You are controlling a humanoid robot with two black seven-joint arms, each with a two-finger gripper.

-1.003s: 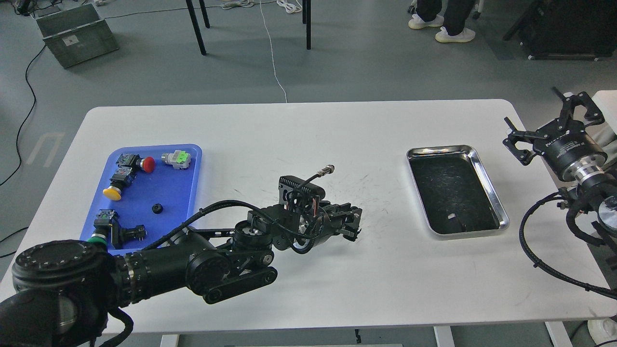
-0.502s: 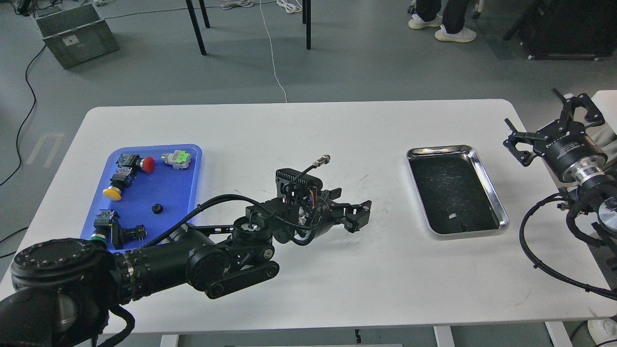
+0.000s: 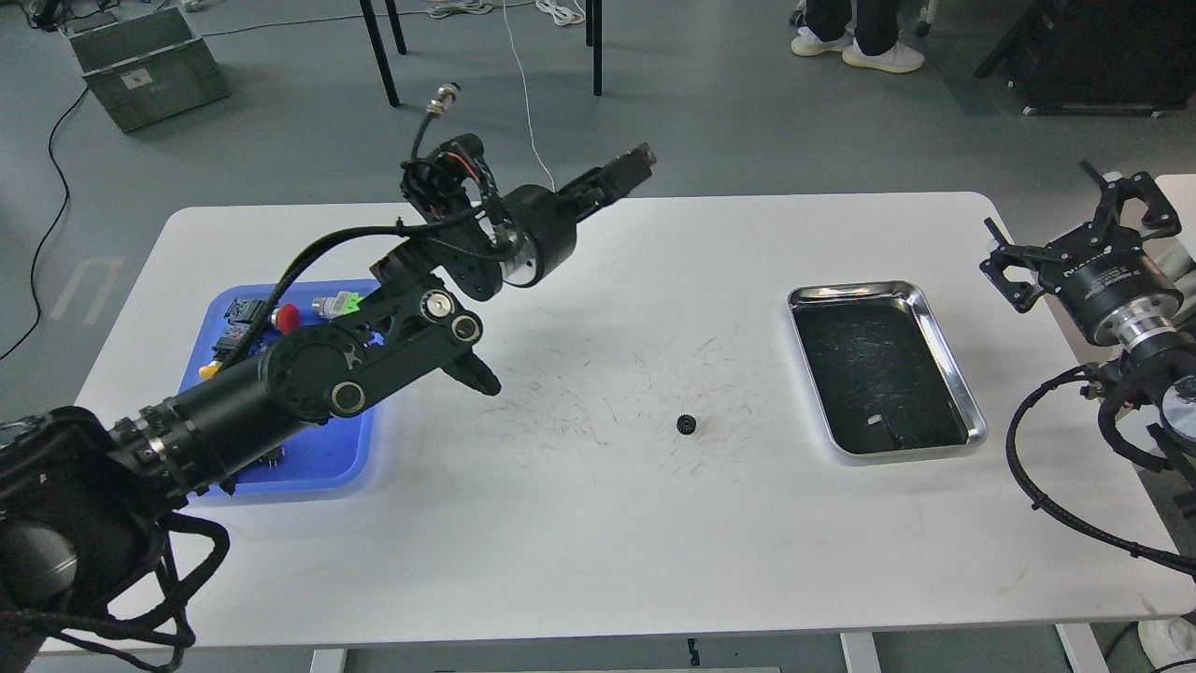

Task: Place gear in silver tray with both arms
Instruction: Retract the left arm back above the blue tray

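Note:
A small black gear [image 3: 687, 424] lies alone on the white table, left of the silver tray [image 3: 944, 327], which has a dark scratched bottom and holds nothing but a small pale mark. My left gripper [image 3: 632, 166] is raised high over the table's far edge, well away from the gear. It is seen side-on, so its fingers cannot be told apart, and nothing shows in it. My right gripper [image 3: 1056, 220] is open and empty, hovering off the table's right edge beyond the tray.
A blue plastic tray [image 3: 318, 458] at the left holds several push buttons and switch parts, partly hidden by my left arm. The table [image 3: 598, 561] shows scratch marks around the gear. Chair legs, cables and a grey crate are on the floor behind.
My left arm has swung up and back from low over the table's middle to high over the far edge. The gear now lies on the table where the gripper was. The right arm barely moved.

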